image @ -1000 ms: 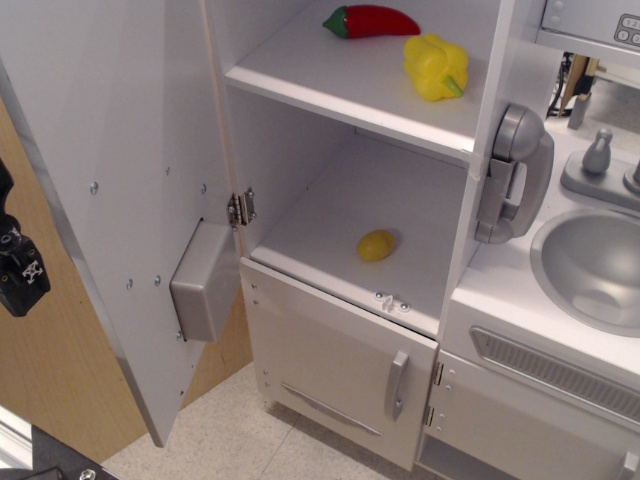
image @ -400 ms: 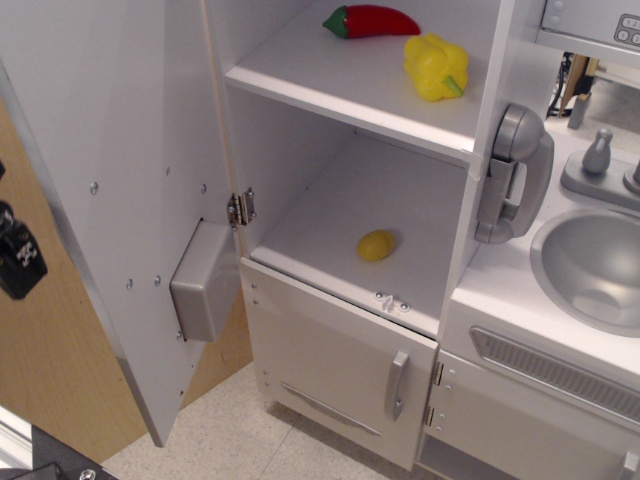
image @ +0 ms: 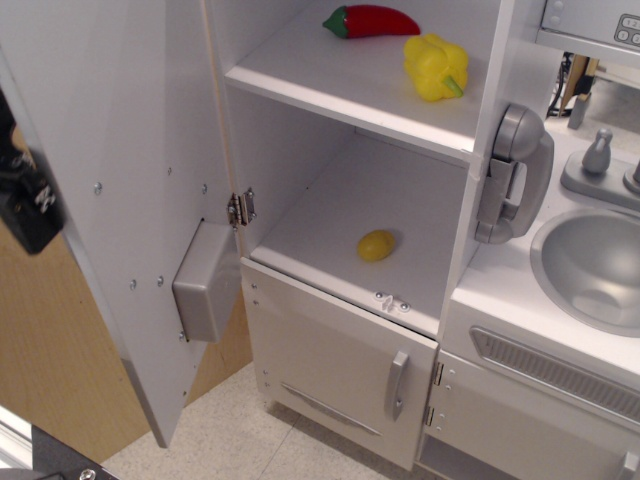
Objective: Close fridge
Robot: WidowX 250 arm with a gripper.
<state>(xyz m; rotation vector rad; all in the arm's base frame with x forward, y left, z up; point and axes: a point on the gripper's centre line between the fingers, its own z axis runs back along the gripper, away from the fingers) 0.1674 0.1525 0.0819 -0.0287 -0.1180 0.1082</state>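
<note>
Floor (image: 225,435): pale speckled surface, seen at bottom of view.
Standing on it: fridge (image: 340,340), white cabinet base; adjoining sink unit (image: 540,400) to its right.

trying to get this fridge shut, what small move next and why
Probably push right against the door's outer face. The door stands wide open, shelves exposed, and the gripper sits at its outer edge, behind the panel; whether it touches is unclear. Pushing there should swing the door toward the fridge.

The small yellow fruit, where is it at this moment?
The small yellow fruit lies on the lower shelf of the open fridge, right of centre, below the shelf holding the yellow pepper and red chili.
</note>
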